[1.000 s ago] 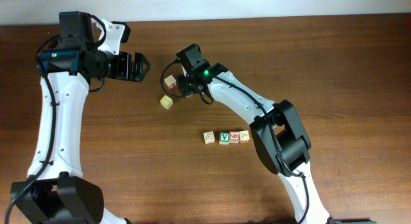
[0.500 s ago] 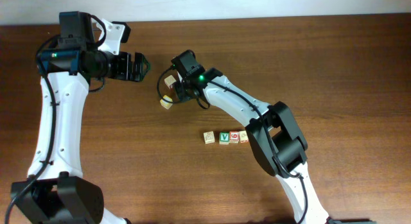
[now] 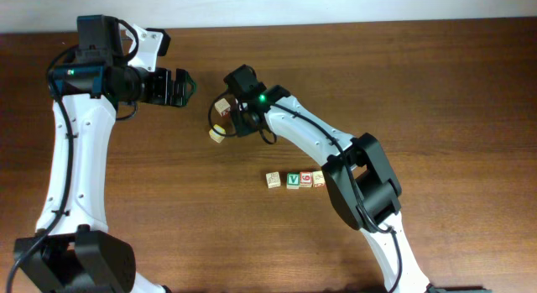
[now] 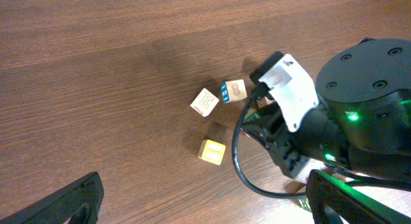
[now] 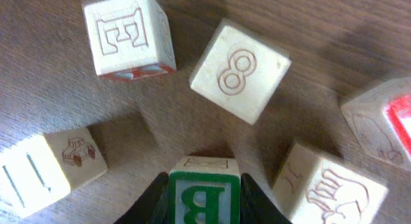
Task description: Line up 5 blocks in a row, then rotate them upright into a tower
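The brown table (image 3: 436, 75) fills the overhead view. The left arm (image 3: 71, 159) stands along the 9 o'clock side. Its left gripper (image 3: 186, 88) hangs at about 10 o'clock from the table's middle, jaws spread wide apart with nothing between them. The right arm (image 3: 310, 142) enters at 5 o'clock and stretches toward 11 o'clock, ending in the right gripper (image 5: 204, 185) just above the middle. Its jaws are clamped on both sides of the green "B" block (image 5: 204, 205); whether that block rests on the table cannot be told. At 5 o'clock from this gripper, well apart from it, lies a row of four blocks (image 3: 295, 180) set side by side. From 9 to 3 o'clock they are a pale block (image 3: 273, 180), the green "V" block (image 3: 293, 180), the red-digit block (image 3: 306, 180) and an end block (image 3: 319, 179) half hidden by the arm. Loose cubes ring the held block in the right wrist view. An "E" cube (image 5: 128, 34) sits at 11 o'clock, an "8" cube (image 5: 239, 70) at 1 o'clock and a car-picture cube (image 5: 45, 169) at 9 o'clock. A yellow-faced cube (image 3: 217, 134) lies near the gripper at 8 o'clock in the overhead view.
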You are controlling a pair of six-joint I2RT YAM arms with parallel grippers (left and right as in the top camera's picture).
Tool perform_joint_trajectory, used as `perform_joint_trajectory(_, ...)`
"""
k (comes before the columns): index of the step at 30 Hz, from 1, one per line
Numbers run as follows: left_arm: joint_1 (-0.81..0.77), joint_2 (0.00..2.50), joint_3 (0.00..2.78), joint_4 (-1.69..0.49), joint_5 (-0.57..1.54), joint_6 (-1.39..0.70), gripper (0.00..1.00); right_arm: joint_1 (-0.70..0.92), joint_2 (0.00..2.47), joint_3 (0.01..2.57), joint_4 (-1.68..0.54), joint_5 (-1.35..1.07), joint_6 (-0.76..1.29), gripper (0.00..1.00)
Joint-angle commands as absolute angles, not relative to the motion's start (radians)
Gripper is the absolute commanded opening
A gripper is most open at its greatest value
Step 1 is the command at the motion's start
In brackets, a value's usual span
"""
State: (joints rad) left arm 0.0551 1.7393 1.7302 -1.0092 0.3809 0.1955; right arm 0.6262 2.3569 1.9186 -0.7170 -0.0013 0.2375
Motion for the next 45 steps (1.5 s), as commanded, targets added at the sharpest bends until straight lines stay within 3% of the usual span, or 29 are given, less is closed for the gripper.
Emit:
perform_joint_trajectory(1, 0.055, 1.74, 1.747, -1.008, 0.377, 0.215, 0.99, 0.628, 2.233, 1.991, -0.814, -0.061, 0.302, 0.25)
perform_joint_trajectory(8, 0.055, 1.74, 1.748, -1.009, 0.377, 0.215, 0.99, 0.645, 2.153, 1.946, -1.176, -0.138, 0.515, 0.21)
perform_joint_trajectory(13, 0.055, 1.74, 1.748, -1.008, 0.377, 0.215, 0.99, 0.727, 2.153, 1.834, -1.164, -0.147, 0.56, 0.21)
perform_joint_trajectory(20, 0.055, 1.74, 1.748, -1.008, 0.377, 0.215, 0.99, 0.758, 2.153, 1.618, -0.967, -0.078, 0.664, 0.21)
perform_joint_trajectory(45, 0.055, 1.74, 1.748, -1.008, 0.377, 0.215, 0.99, 0.699, 2.153, 1.617, -1.029, -0.029, 0.747, 0.21)
